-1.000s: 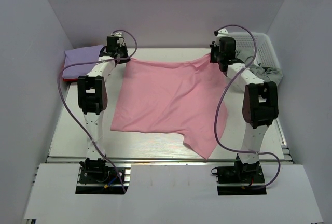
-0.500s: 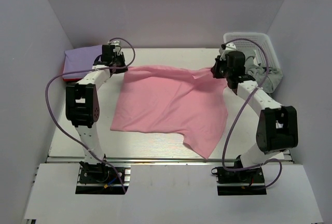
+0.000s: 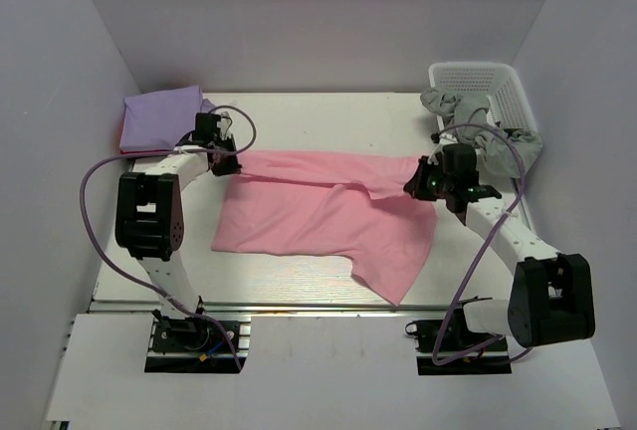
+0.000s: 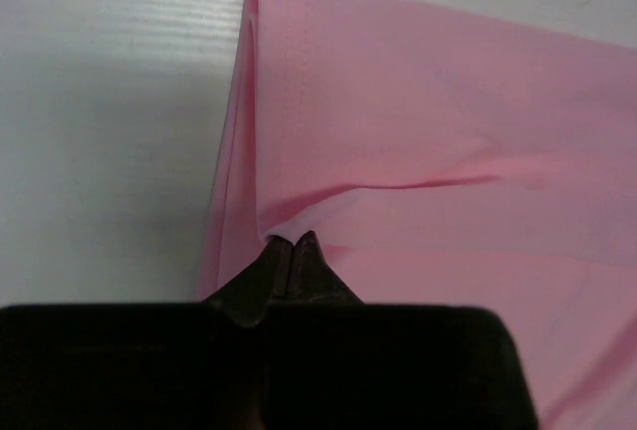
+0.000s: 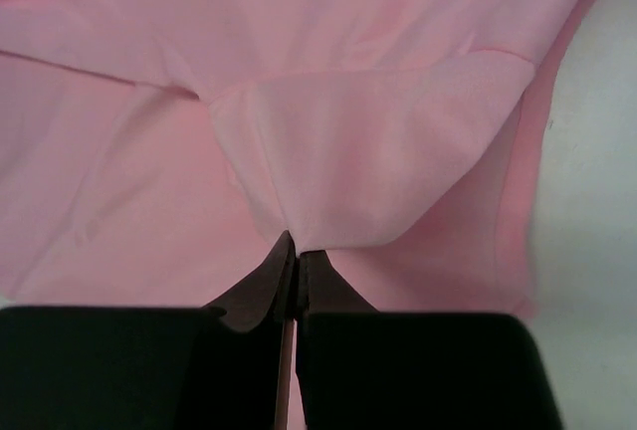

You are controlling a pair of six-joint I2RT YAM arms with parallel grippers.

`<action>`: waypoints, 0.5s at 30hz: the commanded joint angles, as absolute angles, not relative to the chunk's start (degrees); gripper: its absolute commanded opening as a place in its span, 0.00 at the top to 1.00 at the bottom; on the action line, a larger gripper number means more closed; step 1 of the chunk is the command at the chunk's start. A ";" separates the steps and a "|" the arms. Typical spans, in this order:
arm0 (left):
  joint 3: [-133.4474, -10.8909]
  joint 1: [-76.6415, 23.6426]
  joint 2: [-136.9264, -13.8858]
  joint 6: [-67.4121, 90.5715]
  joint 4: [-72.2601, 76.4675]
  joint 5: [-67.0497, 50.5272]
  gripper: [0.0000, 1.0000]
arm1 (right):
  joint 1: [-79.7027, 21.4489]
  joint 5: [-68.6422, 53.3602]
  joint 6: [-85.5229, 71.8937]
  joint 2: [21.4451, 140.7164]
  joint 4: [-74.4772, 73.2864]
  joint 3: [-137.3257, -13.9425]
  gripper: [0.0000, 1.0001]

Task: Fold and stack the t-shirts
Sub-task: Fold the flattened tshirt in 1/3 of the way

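A white counter [image 3: 328, 121] with a fine ribbed grain forms the floor of a three-sided booth. Plain, smooth panels with a pale lavender-grey cast close it in: a back wall [image 3: 328, 22], a left wall [image 3: 60, 151] and a right wall [image 3: 587, 102], the side walls slanting outward toward the camera. A metal rail [image 3: 299, 304] runs along the counter's near edge, with a flat white board [image 3: 328, 370] just in front of it. The light is soft and even, and shadows on the counter are faint.

The pink t-shirt [image 3: 318, 221] is shown plain and light in tone; the lavender t-shirt [image 3: 157, 113] is likewise unpatterned. A red sliver [image 3: 121, 147], possibly cloth, is glimpsed beside it. The white basket [image 3: 488, 82] is latticed, the grey cloth [image 3: 468, 108] plain.
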State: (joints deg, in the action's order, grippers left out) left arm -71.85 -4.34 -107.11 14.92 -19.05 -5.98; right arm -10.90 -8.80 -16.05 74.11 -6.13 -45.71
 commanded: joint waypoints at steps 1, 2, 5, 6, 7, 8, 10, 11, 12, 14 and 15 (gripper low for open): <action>-70.14 -4.13 -102.39 16.08 -20.12 -5.10 1.00 | -10.90 -12.57 -19.60 72.51 -6.94 -42.20 1.00; -70.14 -4.13 -102.39 16.08 -20.65 -3.62 0.99 | -10.99 -12.66 -20.12 72.60 -7.90 -40.10 1.00; -69.52 -4.13 -101.87 17.22 -23.11 -1.33 0.70 | -10.99 -13.71 -20.83 72.77 -7.12 -36.84 0.90; -69.52 -4.13 -101.08 17.23 -24.42 -0.54 0.58 | -10.81 -13.71 -21.18 72.86 -7.90 -36.48 0.88; -69.52 -4.13 -100.55 18.36 -25.30 0.34 0.51 | -10.81 -13.54 -20.83 72.86 -8.35 -36.04 0.85; -69.52 -4.13 -100.02 19.15 -26.44 2.79 0.46 | -10.81 -13.01 -20.66 72.86 -10.09 -36.38 0.73; -71.53 -4.13 -98.35 21.26 -30.38 5.61 0.40 | -10.81 -9.59 -19.61 72.34 -14.04 -37.44 0.64; -72.41 -4.13 -97.83 22.05 -31.98 8.06 0.38 | -10.81 -8.80 -19.25 71.72 -15.02 -38.49 0.48; -73.29 -4.13 -97.82 22.93 -33.65 8.96 0.35 | -10.81 -6.87 -18.90 71.28 -15.99 -39.80 0.40; -74.70 -4.13 -95.54 23.47 -34.89 8.27 0.28 | -10.72 -3.35 -17.67 70.49 -19.42 -42.17 0.10; -74.71 -4.13 -94.84 23.47 -34.02 7.74 0.25 | -10.81 -1.25 -16.62 69.62 -19.77 -43.67 0.10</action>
